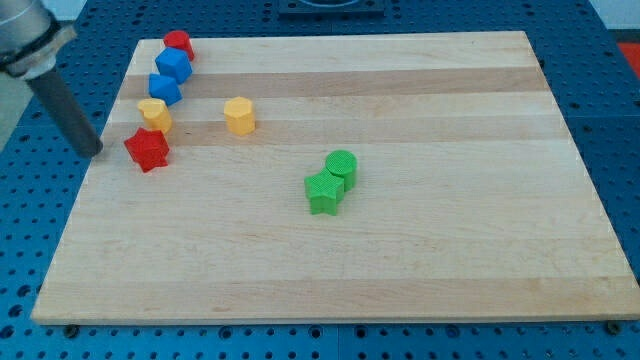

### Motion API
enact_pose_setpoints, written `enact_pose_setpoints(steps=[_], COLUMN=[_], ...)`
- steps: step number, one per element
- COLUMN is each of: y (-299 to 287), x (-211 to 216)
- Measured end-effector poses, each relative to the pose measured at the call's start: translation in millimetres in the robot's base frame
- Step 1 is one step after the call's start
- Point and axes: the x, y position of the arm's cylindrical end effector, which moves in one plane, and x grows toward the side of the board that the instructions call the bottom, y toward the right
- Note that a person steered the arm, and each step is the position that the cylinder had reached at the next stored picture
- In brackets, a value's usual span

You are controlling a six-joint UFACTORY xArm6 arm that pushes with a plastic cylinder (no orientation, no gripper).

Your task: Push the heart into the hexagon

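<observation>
The yellow heart [155, 114] lies near the board's left side, touching the red star [147, 149] just below it. The yellow hexagon [239, 115] stands apart to the heart's right, at about the same height in the view. My tip [93, 150] is at the board's left edge, left of the red star and below-left of the heart, touching neither.
Two blue blocks [173, 65] [165, 89] and a red block [179, 44] form a line above the heart toward the top-left corner. A green cylinder [341, 165] and a green star [324, 192] touch each other near the board's middle.
</observation>
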Motion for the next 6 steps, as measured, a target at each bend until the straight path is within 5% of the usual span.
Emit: enact_pose_setpoints(steps=[3, 6], y=[63.7, 132.5], x=[-47.4, -25.3])
